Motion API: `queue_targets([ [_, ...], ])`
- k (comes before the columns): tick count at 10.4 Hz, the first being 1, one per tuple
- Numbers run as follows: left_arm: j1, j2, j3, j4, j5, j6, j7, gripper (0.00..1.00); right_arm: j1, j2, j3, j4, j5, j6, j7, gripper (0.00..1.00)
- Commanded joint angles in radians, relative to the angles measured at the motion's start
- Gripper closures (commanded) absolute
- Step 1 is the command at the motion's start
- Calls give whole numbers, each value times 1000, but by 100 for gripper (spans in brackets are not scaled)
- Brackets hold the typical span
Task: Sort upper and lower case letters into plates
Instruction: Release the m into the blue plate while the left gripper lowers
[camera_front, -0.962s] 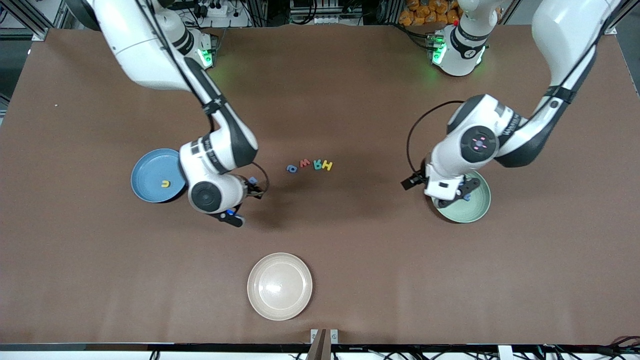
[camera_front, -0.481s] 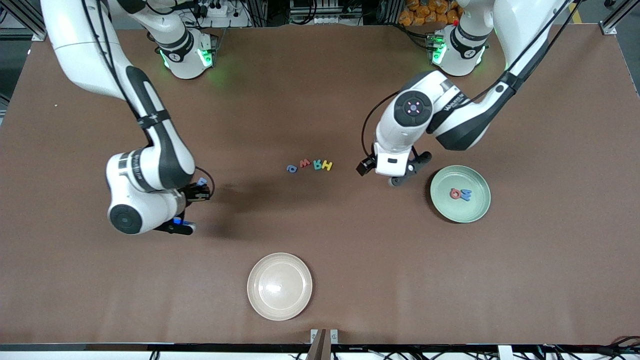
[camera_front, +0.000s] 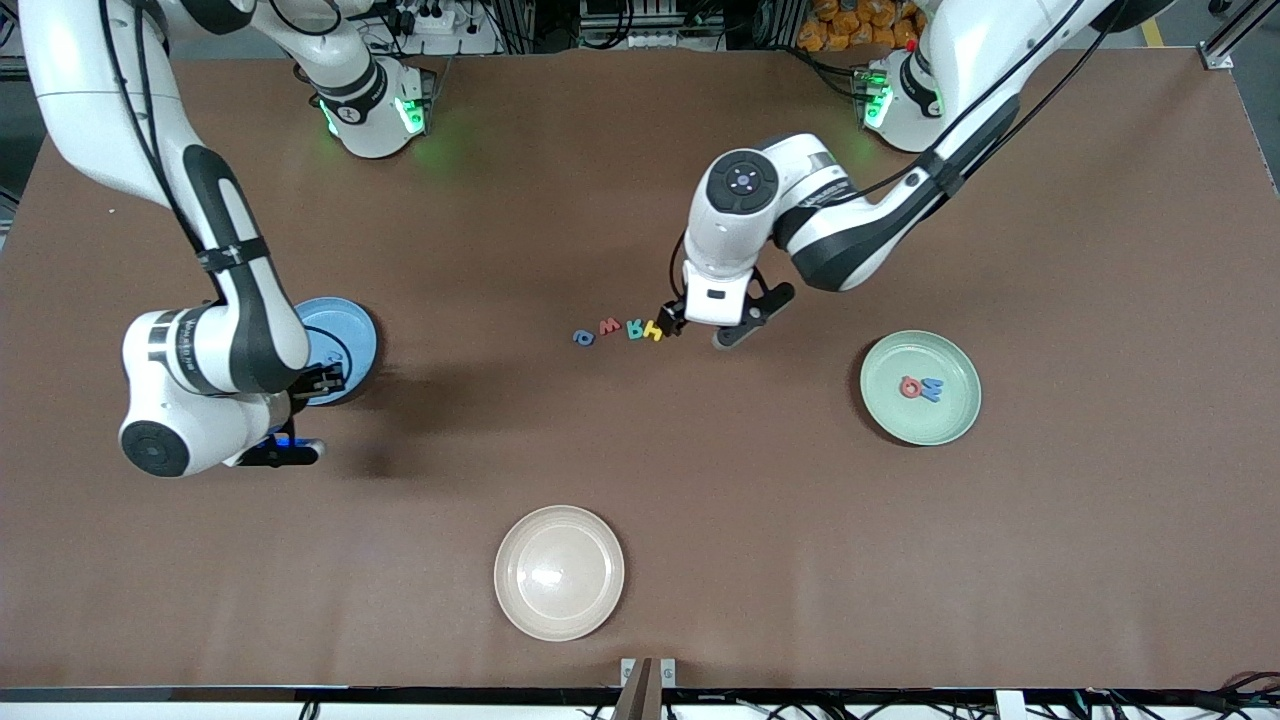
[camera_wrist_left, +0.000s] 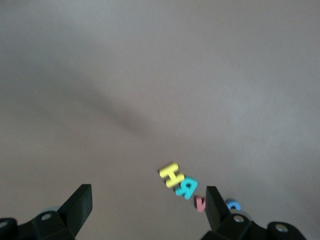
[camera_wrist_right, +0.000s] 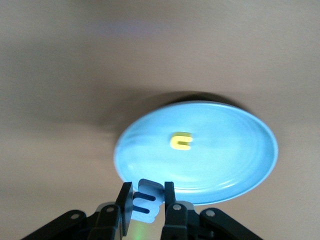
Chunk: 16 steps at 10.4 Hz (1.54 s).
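Observation:
Four letters lie in a row mid-table: blue (camera_front: 585, 338), red-pink (camera_front: 609, 326), teal R (camera_front: 634, 330) and yellow H (camera_front: 654, 330). My left gripper (camera_front: 740, 322) is open and empty, high over the table beside the yellow H (camera_wrist_left: 171, 175), toward the left arm's end. The teal R (camera_wrist_left: 186, 188) also shows in the left wrist view. My right gripper (camera_wrist_right: 147, 202) is shut on a blue letter (camera_wrist_right: 148, 199) at the rim of the blue plate (camera_wrist_right: 235, 150), which holds a yellow letter (camera_wrist_right: 180, 141). The mint green plate (camera_front: 955, 415) holds a red letter (camera_front: 910, 386) and a blue letter (camera_front: 931, 390).
A cream-beige plate (camera_front: 559, 572) sits near the table's front edge, nearer to the camera than the letter row. The right arm's wrist hides part of the blue plate (camera_front: 350, 335) in the front view.
My right gripper carried the blue letter toward the right arm's end, to the blue plate's rim. My left gripper left the mint plate and moved over to the letter row.

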Motion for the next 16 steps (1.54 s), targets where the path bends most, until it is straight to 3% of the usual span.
queue_targets([
  [1, -146, 49, 112, 20, 60, 52, -58, 0, -44, -9, 16, -41, -19, 11, -40, 89],
  [3, -311, 51, 273, 21, 50, 110, -105, 0, -63, 1, 16, -61, -19, 36, -82, 86],
  [5, -345, 68, 309, 38, 47, 131, -107, 0, -61, 1, 16, -64, -19, 38, -82, 82],
  [6, -345, 82, 309, 41, 57, 132, -105, 0, -61, 2, 16, -64, -19, 38, -80, 73],
  [7, -345, 95, 310, 41, 63, 134, -102, 0, -63, 5, 16, -64, -19, 38, -80, 39],
  [8, -344, 109, 312, 41, 77, 161, -90, 0, -63, 5, 16, -64, -19, 39, -79, 16],
  [9, -344, 124, 313, 44, 77, 181, -81, 0, -63, 7, 16, -64, -19, 42, -79, 10],
  [10, -345, 141, 313, 53, 76, 183, -78, 0, -64, 7, 16, -64, -19, 42, -79, 6],
  [15, -368, 180, 324, 81, 77, 195, -79, 0, -41, 7, 19, -61, 1, 41, -13, 6],
  [16, -368, 181, 326, 87, 79, 195, -78, 0, -37, 7, 21, -58, 39, 39, 13, 6],
])
